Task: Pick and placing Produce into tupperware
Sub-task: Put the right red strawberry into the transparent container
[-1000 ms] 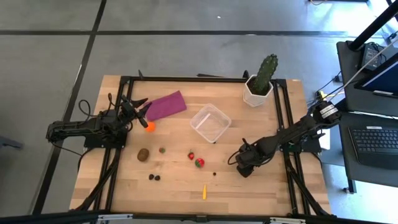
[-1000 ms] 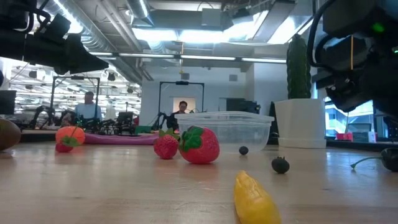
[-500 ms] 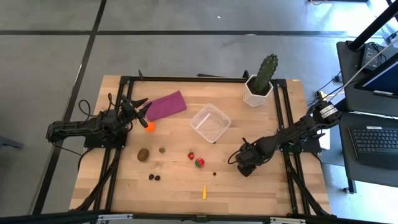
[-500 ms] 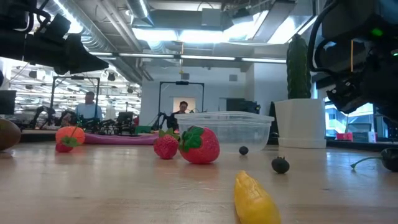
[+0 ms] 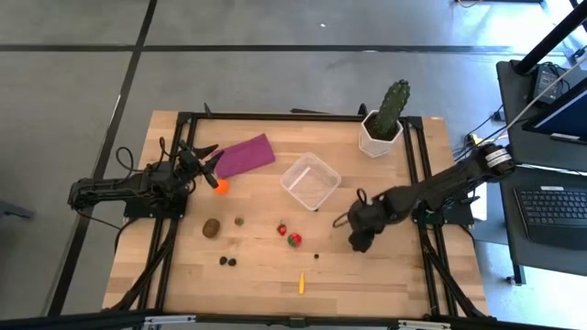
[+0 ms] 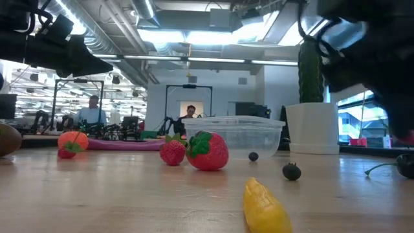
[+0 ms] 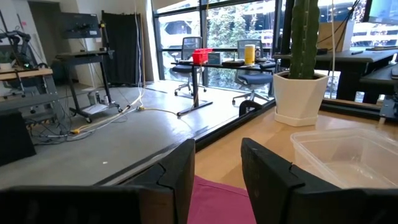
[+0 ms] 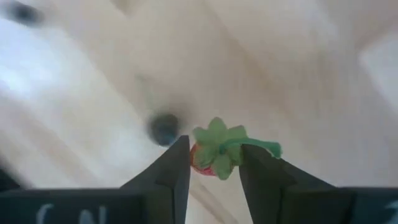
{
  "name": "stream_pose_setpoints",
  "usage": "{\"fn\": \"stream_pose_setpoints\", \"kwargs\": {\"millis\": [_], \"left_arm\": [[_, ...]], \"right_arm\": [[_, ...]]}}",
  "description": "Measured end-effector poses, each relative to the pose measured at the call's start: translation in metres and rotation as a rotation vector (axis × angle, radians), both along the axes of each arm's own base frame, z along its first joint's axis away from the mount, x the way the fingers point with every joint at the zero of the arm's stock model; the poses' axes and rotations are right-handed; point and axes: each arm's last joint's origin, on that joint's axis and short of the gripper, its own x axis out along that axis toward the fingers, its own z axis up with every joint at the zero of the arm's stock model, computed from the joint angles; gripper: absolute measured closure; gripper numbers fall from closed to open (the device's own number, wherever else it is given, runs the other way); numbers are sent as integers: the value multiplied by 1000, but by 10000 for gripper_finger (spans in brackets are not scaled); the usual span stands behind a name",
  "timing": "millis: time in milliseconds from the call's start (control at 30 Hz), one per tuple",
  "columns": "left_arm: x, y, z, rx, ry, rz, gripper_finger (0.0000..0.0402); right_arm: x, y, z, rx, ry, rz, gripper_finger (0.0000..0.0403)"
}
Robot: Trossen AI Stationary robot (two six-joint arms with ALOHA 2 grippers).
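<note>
The clear tupperware (image 5: 310,181) stands mid-table. The produce lies on the wood nearer the front: an orange ball (image 5: 221,186), a brown kiwi (image 5: 212,227), three strawberries (image 5: 282,229) (image 5: 294,240), dark berries (image 5: 226,261) and a yellow piece (image 5: 302,282). My right gripper (image 5: 359,240), right of the strawberries, is shut on a small red fruit with a green leafy top (image 8: 214,155). My left gripper (image 5: 209,160) waits open over the purple cloth (image 5: 245,155), beside the orange ball. My right gripper pinches the small red fruit between its two fingers, just under the fruit's green leaf crown (image 8: 217,140). The fingers point down at the table. The green stem (image 8: 264,147) sticks out over one finger. The fruit is clear of the wood.
A green cactus in a white pot (image 5: 383,121) stands at the far right corner. A single dark berry (image 5: 317,257) lies close to my right gripper. A dark round thing with a green stem (image 6: 401,166) lies on the table at the low view's right edge.
My right arm has risen and its wrist has swung toward the table's far edge; in the low view it has gone upward in a blur. The loose produce and the tupperware have stayed put.
</note>
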Motion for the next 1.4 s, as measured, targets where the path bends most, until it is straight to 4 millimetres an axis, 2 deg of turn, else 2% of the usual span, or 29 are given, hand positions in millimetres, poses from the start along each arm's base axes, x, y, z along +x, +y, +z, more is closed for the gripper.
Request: {"fn": "stream_pose_setpoints", "kwargs": {"millis": [200, 333, 467, 600, 700, 867, 1133, 1400], "left_arm": [[0, 0, 0, 0, 0, 0, 278], [0, 0, 0, 0, -1, 0, 278], [0, 0, 0, -1, 0, 0, 278], [0, 0, 0, -1, 0, 0, 278], [0, 0, 0, -1, 0, 0, 278], [0, 0, 0, 0, 1, 0, 278], [0, 0, 0, 0, 0, 0, 278], [0, 0, 0, 0, 0, 0, 278]], "right_arm": [[14, -38, 44, -72, -274, 116, 283], [32, -62, 80, -177, -545, 218, 282], [51, -88, 113, -318, -784, 249, 282], [65, -113, 125, -409, -876, 209, 282], [76, -126, 118, -482, -884, 242, 282], [97, -131, 89, -552, -834, 378, 281], [113, -145, 29, -435, -601, 372, 281], [122, -146, -8, -377, -484, 364, 281]]}}
